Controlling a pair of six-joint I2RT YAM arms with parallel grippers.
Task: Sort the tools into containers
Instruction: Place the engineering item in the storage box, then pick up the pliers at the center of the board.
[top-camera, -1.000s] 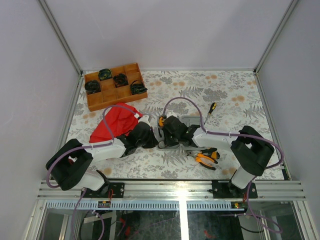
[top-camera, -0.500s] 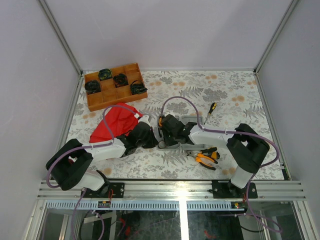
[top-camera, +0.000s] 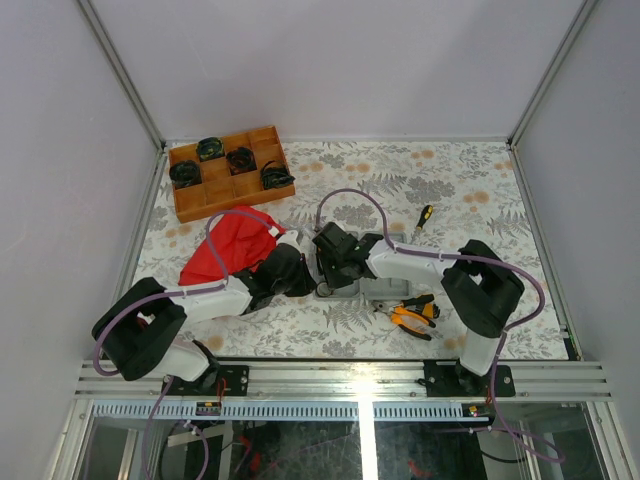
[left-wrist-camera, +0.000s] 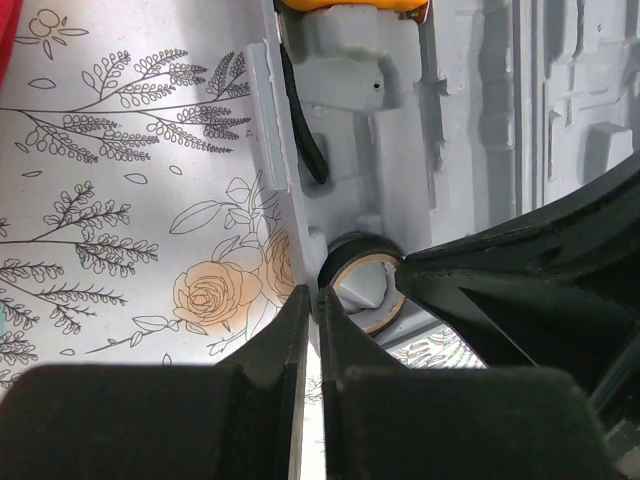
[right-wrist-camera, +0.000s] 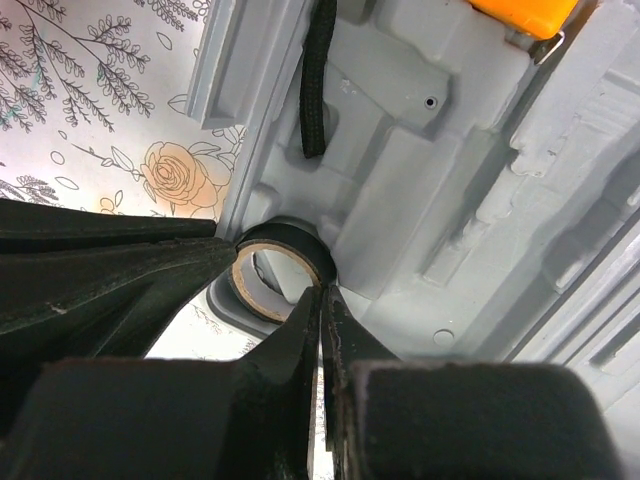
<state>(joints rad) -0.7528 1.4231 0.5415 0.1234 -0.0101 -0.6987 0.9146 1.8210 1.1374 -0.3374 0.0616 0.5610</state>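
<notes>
Both pairs of jaws are closed. We see the left gripper (left-wrist-camera: 312, 310) with its fingers pressed together right at the side wall of the flat grey plastic tool case (left-wrist-camera: 470, 150); whether they pinch that wall we cannot tell. The right gripper (right-wrist-camera: 322, 305) is closed too, its tips touching the rim of a black tape roll with a tan core (right-wrist-camera: 290, 242). The roll sits in a corner recess just ahead of both jaws. Farther ahead lie a black cord (right-wrist-camera: 318, 80) and an orange tape-measure body (right-wrist-camera: 520, 15).

Only the top view shows the orange-and-black pliers (top-camera: 408, 315), outside the case back along the right arm. It also shows a black-and-orange screwdriver (top-camera: 424, 216), well apart from both jaws.
</notes>
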